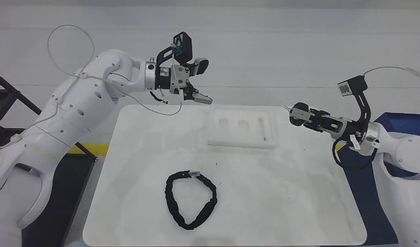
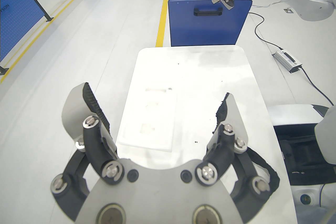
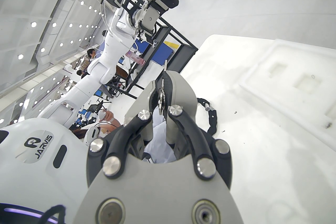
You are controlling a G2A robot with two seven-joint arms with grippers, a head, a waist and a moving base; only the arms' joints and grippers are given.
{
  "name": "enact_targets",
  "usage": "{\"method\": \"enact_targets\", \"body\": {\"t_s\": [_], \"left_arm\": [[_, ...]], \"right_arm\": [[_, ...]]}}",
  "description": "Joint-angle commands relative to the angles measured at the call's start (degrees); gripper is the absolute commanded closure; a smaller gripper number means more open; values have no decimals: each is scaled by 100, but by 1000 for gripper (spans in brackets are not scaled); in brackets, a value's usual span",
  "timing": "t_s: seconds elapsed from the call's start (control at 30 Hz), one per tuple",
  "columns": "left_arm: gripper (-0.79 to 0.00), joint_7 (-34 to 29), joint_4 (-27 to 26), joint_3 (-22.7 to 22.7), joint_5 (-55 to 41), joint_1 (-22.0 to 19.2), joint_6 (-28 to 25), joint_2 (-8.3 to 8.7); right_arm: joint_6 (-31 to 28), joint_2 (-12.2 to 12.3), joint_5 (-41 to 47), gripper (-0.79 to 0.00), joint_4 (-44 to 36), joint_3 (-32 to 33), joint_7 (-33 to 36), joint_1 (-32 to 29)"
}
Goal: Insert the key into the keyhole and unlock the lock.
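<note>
The right gripper (image 3: 163, 81) is pinching the key (image 3: 165, 66) between fingers drawn almost together, and the blade is sticking out past the tips. It is hanging in the air by the far right corner of the table (image 1: 295, 201), pointing in toward the middle.

The left gripper (image 2: 157, 91) is standing wide apart and gripping nothing. It is hovering over the table's far left corner and facing along the tabletop toward the other arm.

Between the two grippers, the tray (image 1: 243, 130), a white foam slab with shallow recesses, is lying flat along the far side of the table.

The lock (image 1: 170, 196), a black sleeved chain closed into a loop, is lying flat nearer the front of the table, left of centre. Its metal end is sitting at the far side of the loop. It is lying well apart from both grippers and from the tray, with nothing touching it.

A blue cabinet (image 2: 204, 25) is standing on the floor beyond the table's right end.
</note>
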Motion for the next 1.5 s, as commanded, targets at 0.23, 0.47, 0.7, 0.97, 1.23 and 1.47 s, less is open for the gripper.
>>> {"method": "enact_targets", "body": {"t_s": [0.23, 0.47, 0.7, 0.97, 1.23, 1.47], "left_arm": [[-785, 27, -255, -334, 909, 790, 154, 311], [-785, 146, -312, -482, 1082, 1594, 105, 502], [-785, 385, -339, -578, 1857, 2125, -98, 587], [-785, 1006, -249, -369, 2972, 2427, -142, 558], [-785, 1446, 74, 76, 3712, 2436, -142, 446], [-785, 1446, 74, 76, 3712, 2436, -142, 446]], "right_arm": [[0, 0, 0, 0, 0, 0, 0, 0], [0, 0, 0, 0, 0, 0, 0, 0], [0, 0, 0, 0, 0, 0, 0, 0], [0, 0, 0, 0, 0, 0, 0, 0], [0, 0, 0, 0, 0, 0, 0, 0], [0, 0, 0, 0, 0, 0, 0, 0]]}}
